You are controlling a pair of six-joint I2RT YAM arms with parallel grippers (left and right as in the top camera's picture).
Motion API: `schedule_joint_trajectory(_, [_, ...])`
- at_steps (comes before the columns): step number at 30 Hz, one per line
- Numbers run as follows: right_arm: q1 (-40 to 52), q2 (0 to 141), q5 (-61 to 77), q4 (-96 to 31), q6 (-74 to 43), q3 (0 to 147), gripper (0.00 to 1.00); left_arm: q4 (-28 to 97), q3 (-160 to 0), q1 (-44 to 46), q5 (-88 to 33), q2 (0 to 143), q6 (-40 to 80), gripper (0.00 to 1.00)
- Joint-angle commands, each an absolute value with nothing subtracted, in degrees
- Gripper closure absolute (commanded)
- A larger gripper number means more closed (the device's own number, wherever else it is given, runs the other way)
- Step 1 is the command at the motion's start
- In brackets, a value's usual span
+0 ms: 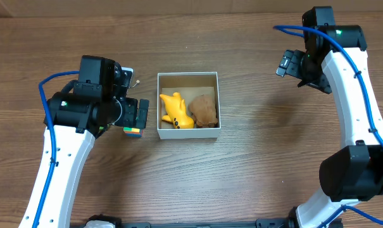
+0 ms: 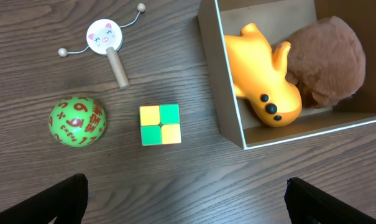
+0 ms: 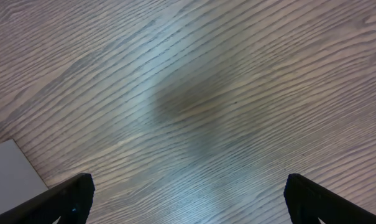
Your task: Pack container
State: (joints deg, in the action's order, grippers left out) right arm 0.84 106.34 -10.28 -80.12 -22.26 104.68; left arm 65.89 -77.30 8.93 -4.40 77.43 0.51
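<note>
The container is a small square box with white walls at the table's middle; it also shows at the right of the left wrist view. In it lie a yellow toy animal and a brown plush toy. My left gripper is open and empty, just left of the container, above the table. A small colour cube, a green number ball and a pig-face rattle lie on the table below it. My right gripper is open and empty, far right of the container.
The tabletop is dark wood. In the overhead view my left arm hides the green ball. A pale flat corner shows at the lower left of the right wrist view; I cannot tell what it is.
</note>
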Motion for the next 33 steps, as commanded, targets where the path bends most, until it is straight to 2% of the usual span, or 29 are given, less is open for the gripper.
schedule_joint_trajectory(1, [1.0,104.8,-10.3,-79.8,-22.3,105.8,0.0,66.0,-78.5,9.0,-4.1,78.4,1.3,0.0])
schedule_joint_trajectory(26, [1.0,104.8,-10.3,-79.9,-22.3,105.8,0.0,64.5,-78.5,9.0,-4.0,78.6,1.3,0.0])
schedule_joint_trajectory(33, [1.0,104.8,-10.3,-79.8,-22.3,105.8,0.0,64.5,-78.0,9.0,1.4,83.0,5.7,0.0])
